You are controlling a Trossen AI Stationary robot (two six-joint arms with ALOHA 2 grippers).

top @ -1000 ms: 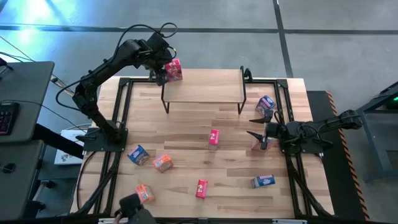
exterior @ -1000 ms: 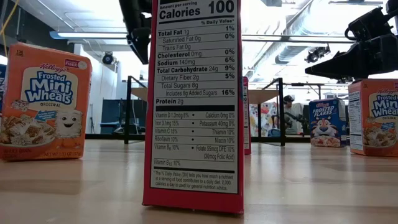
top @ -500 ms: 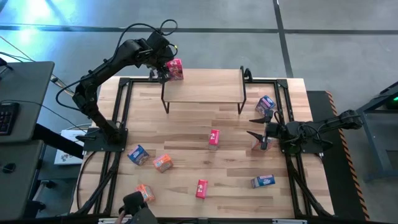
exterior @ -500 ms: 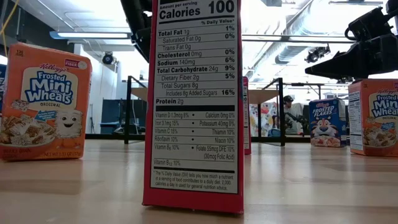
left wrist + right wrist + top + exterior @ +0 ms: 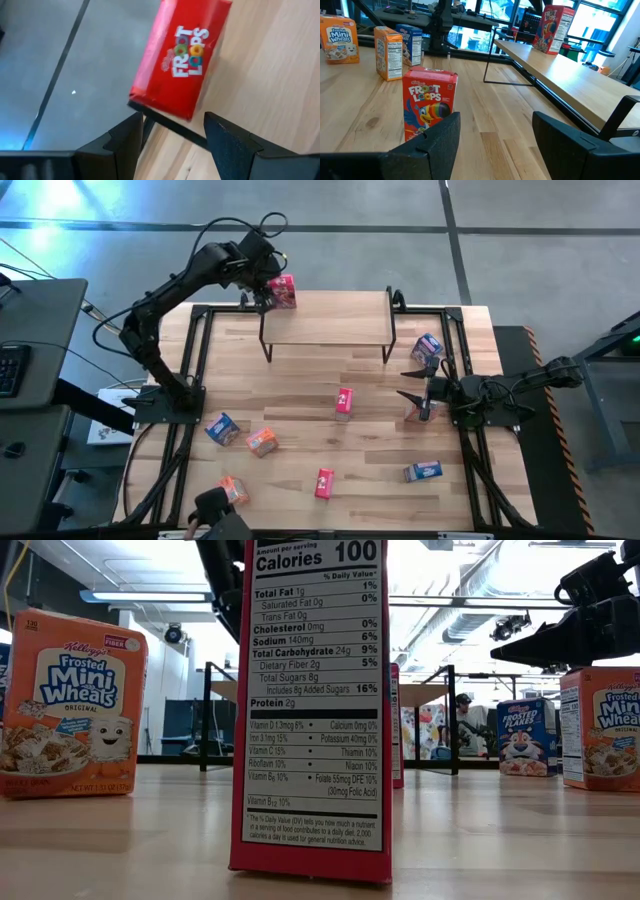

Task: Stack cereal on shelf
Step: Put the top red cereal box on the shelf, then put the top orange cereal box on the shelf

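Item: red Froot Loops box (image 5: 282,291), standing on the shelf (image 5: 330,320) at its left end, by the corner. Left gripper (image 5: 262,292): fingers spread, box just ahead of the tips and apparently free, its long axis running away from them. Right gripper (image 5: 416,382): fingers spread, holding nothing, waiting low over the table's right side, well apart from the shelf. Nearer arm: left. Other boxes lie scattered on the table (image 5: 300,380).
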